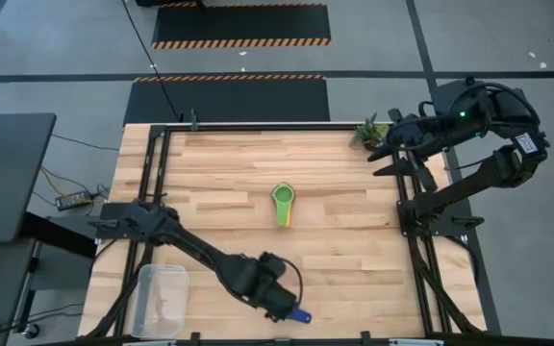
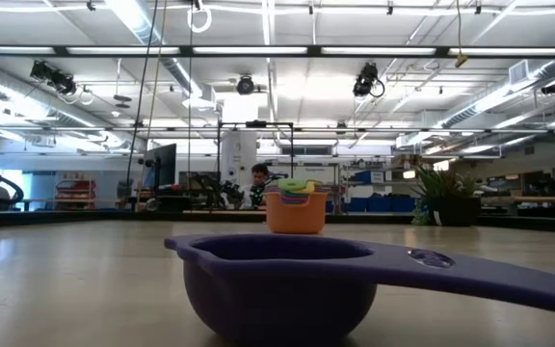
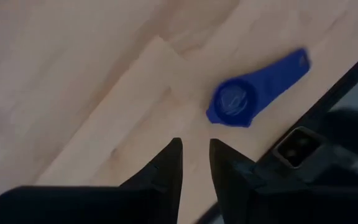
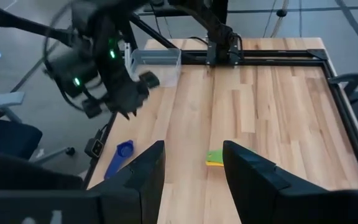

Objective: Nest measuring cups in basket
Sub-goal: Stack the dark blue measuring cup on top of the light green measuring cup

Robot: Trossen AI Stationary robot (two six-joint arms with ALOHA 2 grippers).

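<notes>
- Blue cup [image 1: 299,315] sits alone at the table's [image 1: 354,192] near edge, mouth up in the low view, handle pointing along that edge toward the right side.
- Nested stack [image 1: 283,204] (green on top, yellow handle showing, orange outer cup in the low view) stands near the table's centre, well apart from the blue cup.
- Basket [image 1: 160,300] sits at the near-left corner and looks empty of cups.
- Left gripper [image 3: 194,155] hovers just beside the blue cup, fingers a narrow gap apart, holding nothing.
- Right gripper [image 4: 191,162] waits above the far-right corner, fingers part open, empty.
- You want the left fingers astride the bowl rim or the handle root, not the handle tip, which would likely pivot.
- Open wider before you descend; the present gap looks too tight for the rim.
- Watch the near edge: a sideways nudge could push the cup off.
</notes>
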